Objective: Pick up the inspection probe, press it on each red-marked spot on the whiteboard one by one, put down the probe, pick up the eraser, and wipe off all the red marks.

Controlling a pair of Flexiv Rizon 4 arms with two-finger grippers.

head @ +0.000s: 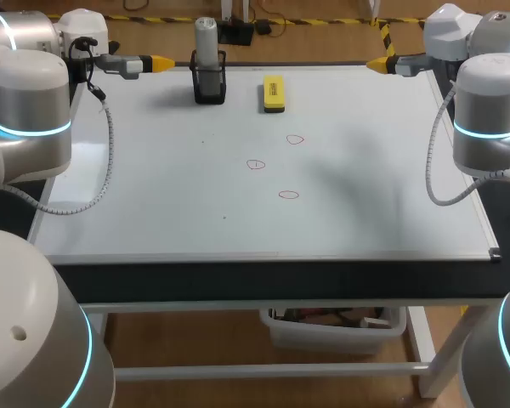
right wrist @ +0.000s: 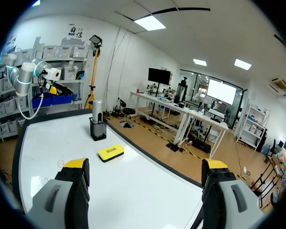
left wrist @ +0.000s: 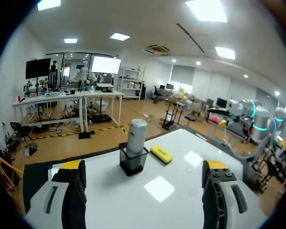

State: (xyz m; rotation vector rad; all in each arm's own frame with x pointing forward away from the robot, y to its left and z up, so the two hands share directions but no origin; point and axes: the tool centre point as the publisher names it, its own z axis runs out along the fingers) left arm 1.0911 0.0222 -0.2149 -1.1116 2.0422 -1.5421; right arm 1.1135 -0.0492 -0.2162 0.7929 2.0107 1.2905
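Note:
The grey cylindrical probe (head: 205, 41) stands upright in a black holder (head: 209, 87) at the back of the whiteboard (head: 153, 187). To its right lies the yellow eraser (head: 274, 93). Three red outlines are drawn mid-board: one (head: 295, 139), another (head: 255, 165), a third (head: 288, 195). My left gripper (head: 157, 63) hovers open at the back left corner, facing the probe (left wrist: 137, 136) and eraser (left wrist: 161, 153). At the back right corner my right gripper (head: 378, 64) is open too, with the eraser (right wrist: 110, 152) and probe (right wrist: 97, 112) ahead of it. Both grippers hold nothing.
A black frame edges the whiteboard, with its front rim (head: 272, 255) nearest the camera. My arms' grey cables (head: 109, 161) hang over the board's left and right edges. A bin (head: 336, 327) sits under the table.

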